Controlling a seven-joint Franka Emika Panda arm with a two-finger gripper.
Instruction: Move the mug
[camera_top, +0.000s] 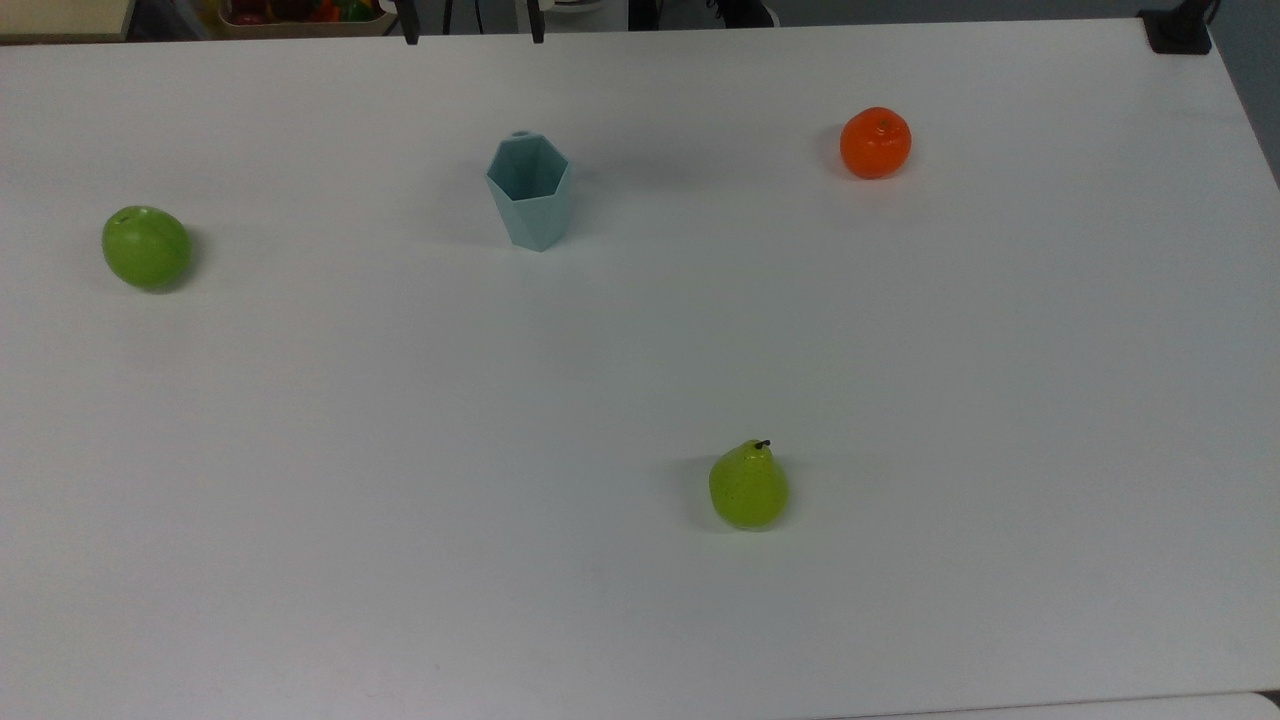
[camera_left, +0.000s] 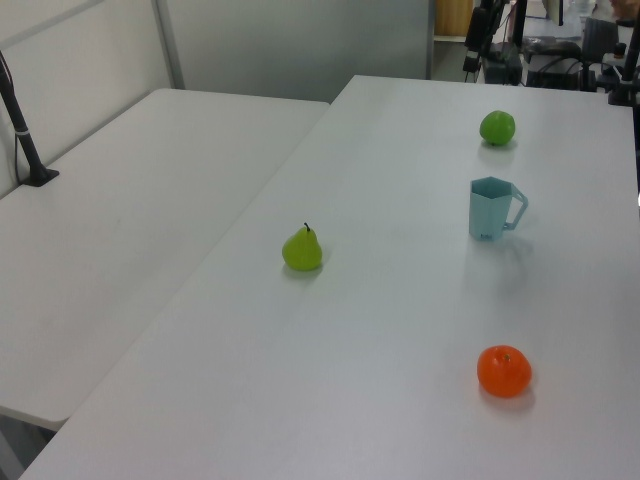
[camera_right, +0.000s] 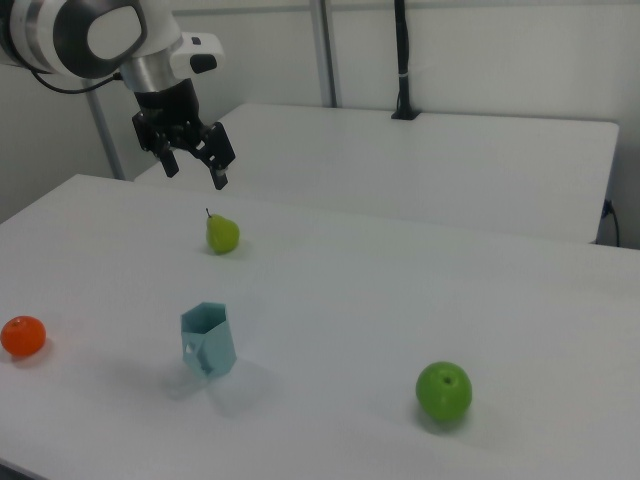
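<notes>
The gripper (camera_right: 193, 165) hung high in the right view's upper left, fingers spread and empty, well above the desk (camera_right: 400, 300). The mug (camera_right: 208, 340) stood upright at that frame's lower left, between the orange (camera_right: 22, 336) and the apple (camera_right: 444, 391). I judged a straight descent onto the rim safest. Seen in the top view, the mug (camera_top: 529, 191) looked empty.

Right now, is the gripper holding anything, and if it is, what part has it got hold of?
Nothing is held. The gripper hangs open in the air above the table, with empty space between its fingers. The mug stands upright on the table, untouched.
</notes>
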